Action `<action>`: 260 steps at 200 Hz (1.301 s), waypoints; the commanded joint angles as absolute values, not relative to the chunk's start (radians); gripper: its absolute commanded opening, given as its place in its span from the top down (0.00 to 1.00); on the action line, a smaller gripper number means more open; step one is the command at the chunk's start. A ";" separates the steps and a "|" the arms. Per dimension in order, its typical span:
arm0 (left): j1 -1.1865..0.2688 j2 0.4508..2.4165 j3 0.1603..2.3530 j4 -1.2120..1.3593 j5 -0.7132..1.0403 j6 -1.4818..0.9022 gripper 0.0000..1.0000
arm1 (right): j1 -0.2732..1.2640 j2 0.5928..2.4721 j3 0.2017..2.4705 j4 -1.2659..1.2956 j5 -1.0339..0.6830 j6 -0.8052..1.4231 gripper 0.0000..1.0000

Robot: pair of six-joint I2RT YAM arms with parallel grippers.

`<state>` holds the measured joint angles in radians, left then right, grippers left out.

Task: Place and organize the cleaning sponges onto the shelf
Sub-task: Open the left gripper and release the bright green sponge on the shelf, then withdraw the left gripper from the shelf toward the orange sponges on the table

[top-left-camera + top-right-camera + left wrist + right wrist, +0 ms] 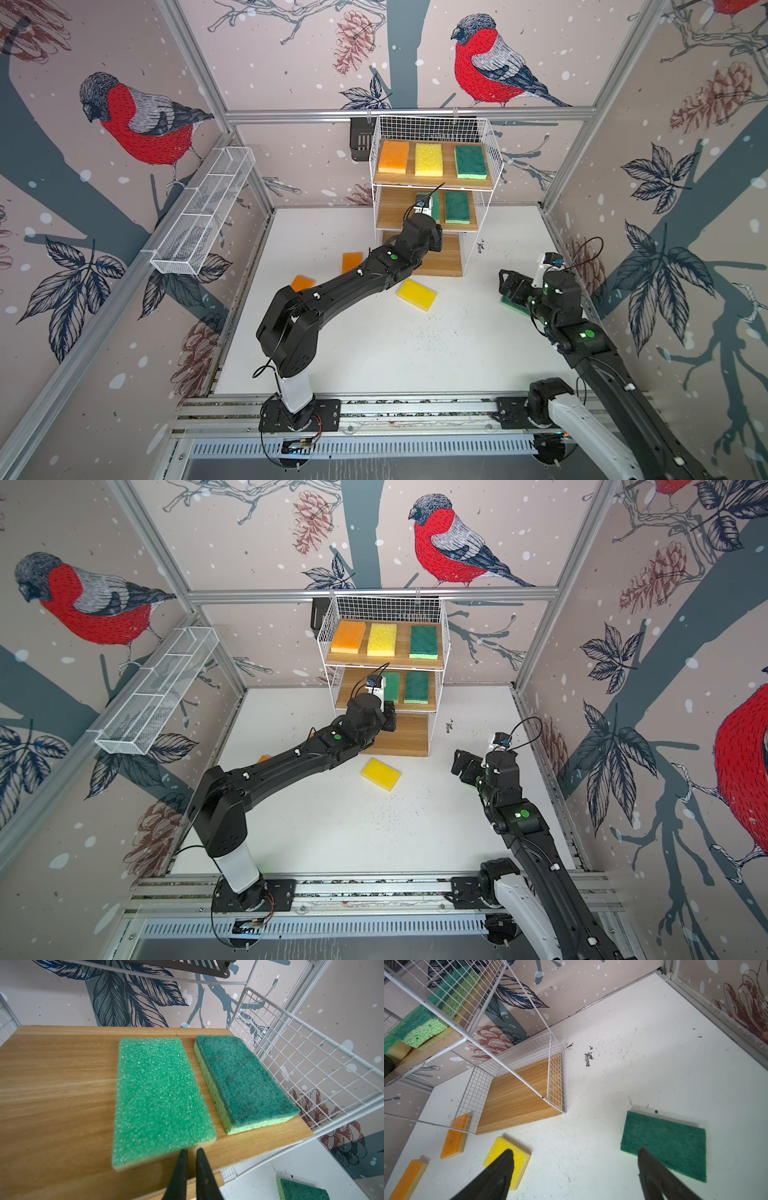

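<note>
Left claw [191, 1152] is pressed together and pinches nothing. Its tips sit at the near short end of the pale green sponge [158, 1101] on the middle board [52, 1084] of the shelf [492, 141]. Whether the tips touch the foam or stop just short, I cannot tell. That sponge's long axis runs straight away from the claw toward the back wall. It lies parallel to the dark green sponge [243, 1082] just beside it, with a thin strip of board between them. A push along that axis would, I judge, slide the sponge deeper without turning it.

On the table [374, 353], an orange sponge [351, 262] lies near the shelf's foot and a second orange sponge [302, 282] lies beside the left arm. Both are on that arm's side. The yellow sponge [417, 294] lies between the two arms, in front of the bare bottom board [440, 262].

Right claw [575, 1157] is spread wide, holds nothing, and hangs over the table's right side. The loose green sponge [668, 1142] lies flat below it but off centre. In the wrist view it sits under one of the fingers [654, 1169], not in the gap between the two. Its long axis seems to run roughly along the line from finger to finger. So I judge the claw must shift sideways over the sponge, and likely turn, to close across the short width. The right arm is plainly the nearer one for this sponge.
</note>
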<state>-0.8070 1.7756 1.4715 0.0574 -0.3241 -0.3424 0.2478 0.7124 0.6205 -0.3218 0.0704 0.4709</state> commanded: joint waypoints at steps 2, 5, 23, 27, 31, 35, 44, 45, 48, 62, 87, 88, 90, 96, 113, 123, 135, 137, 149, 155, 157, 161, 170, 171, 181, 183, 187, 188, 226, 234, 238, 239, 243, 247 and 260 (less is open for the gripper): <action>-0.802 1.778 1.480 0.066 -0.344 -0.358 0.87 | 0.246 0.713 0.618 -0.293 0.059 0.465 0.07; -0.801 1.779 1.481 0.063 -0.344 -0.358 0.87 | 0.245 0.712 0.617 -0.293 0.058 0.465 0.07; -0.798 1.787 1.487 0.053 -0.350 -0.360 0.87 | 0.244 0.714 0.614 -0.291 0.057 0.465 0.07; -0.798 1.789 1.487 0.052 -0.350 -0.359 0.87 | 0.244 0.715 0.613 -0.292 0.057 0.465 0.07; -0.797 1.790 1.488 0.052 -0.350 -0.359 0.87 | 0.244 0.716 0.614 -0.291 0.057 0.464 0.07; -0.798 1.792 1.489 0.052 -0.351 -0.361 0.87 | 0.244 0.717 0.614 -0.291 0.056 0.465 0.07; -0.796 1.795 1.491 0.051 -0.351 -0.362 0.87 | 0.242 0.718 0.614 -0.290 0.056 0.465 0.07; -0.796 1.795 1.491 0.051 -0.351 -0.362 0.87 | 0.242 0.719 0.614 -0.290 0.056 0.465 0.07; -0.797 1.795 1.492 0.051 -0.350 -0.362 0.87 | 0.242 0.719 0.614 -0.290 0.056 0.465 0.07; -0.797 1.798 1.492 0.051 -0.343 -0.362 0.87 | 0.241 0.721 0.615 -0.287 0.054 0.466 0.07; -0.797 1.794 1.487 0.052 -0.325 -0.365 0.87 | 0.241 0.724 0.616 -0.285 0.048 0.470 0.07; -0.797 1.795 1.486 0.052 -0.325 -0.365 0.87 | 0.241 0.724 0.617 -0.285 0.047 0.471 0.07; -0.796 1.793 1.485 0.053 -0.324 -0.365 0.87 | 0.241 0.723 0.617 -0.285 0.047 0.471 0.07; -0.797 1.788 1.482 0.056 -0.319 -0.367 0.87 | 0.241 0.722 0.617 -0.287 0.046 0.469 0.07; -0.798 1.773 1.465 0.061 -0.303 -0.370 0.87 | 0.239 0.719 0.617 -0.290 0.044 0.472 0.07; -0.797 1.764 1.452 0.061 -0.296 -0.366 0.87 | 0.240 0.714 0.617 -0.291 0.045 0.471 0.07; -0.796 1.751 1.434 0.062 -0.295 -0.362 0.86 | 0.239 0.712 0.614 -0.290 0.044 0.472 0.07; -0.797 1.748 1.431 0.063 -0.295 -0.361 0.86 | 0.239 0.712 0.614 -0.290 0.044 0.472 0.07; -0.798 1.732 1.412 0.064 -0.293 -0.359 0.85 | 0.239 0.714 0.612 -0.290 0.043 0.475 0.07; -0.796 1.727 1.401 0.066 -0.292 -0.358 0.85 | 0.239 0.715 0.612 -0.289 0.043 0.474 0.07; -0.797 1.722 1.400 0.067 -0.293 -0.359 0.85 | 0.239 0.715 0.612 -0.289 0.044 0.476 0.07; -0.797 1.718 1.392 0.069 -0.290 -0.358 0.84 | 0.239 0.717 0.612 -0.288 0.042 0.476 0.07; -0.797 1.703 1.376 0.068 -0.291 -0.359 0.84 | 0.239 0.720 0.614 -0.287 0.042 0.478 0.07; -0.797 1.701 1.374 0.069 -0.290 -0.358 0.84 | 0.239 0.721 0.614 -0.288 0.042 0.479 0.07; -0.796 1.688 1.356 0.071 -0.288 -0.359 0.83 | 0.240 0.724 0.617 -0.286 0.041 0.481 0.07; -0.797 1.684 1.352 0.071 -0.286 -0.359 0.83 | 0.240 0.726 0.618 -0.285 0.041 0.482 0.07; -0.797 1.679 1.344 0.071 -0.285 -0.357 0.83 | 0.239 0.726 0.619 -0.285 0.039 0.483 0.07; -0.797 1.677 1.342 0.071 -0.285 -0.356 0.83 | 0.239 0.726 0.619 -0.285 0.040 0.483 0.07; -0.797 1.595 1.248 0.092 -0.244 -0.351 0.80 | 0.239 0.732 0.623 -0.277 0.032 0.497 0.07; -0.799 1.574 1.227 0.092 -0.242 -0.350 0.79 | 0.239 0.735 0.624 -0.278 0.030 0.500 0.08; -0.799 1.562 1.215 0.089 -0.244 -0.350 0.79 | 0.239 0.737 0.624 -0.278 0.028 0.502 0.08; -0.798 1.559 1.212 0.088 -0.243 -0.350 0.78 | 0.239 0.737 0.624 -0.278 0.028 0.503 0.08; -0.799 1.548 1.201 0.086 -0.243 -0.352 0.78 | 0.239 0.739 0.625 -0.279 0.024 0.503 0.08; -0.799 1.534 1.189 0.083 -0.246 -0.351 0.77 | 0.239 0.739 0.625 -0.279 0.023 0.505 0.08; -0.799 1.493 1.151 0.065 -0.269 -0.353 0.76 | 0.239 0.740 0.627 -0.279 0.020 0.509 0.08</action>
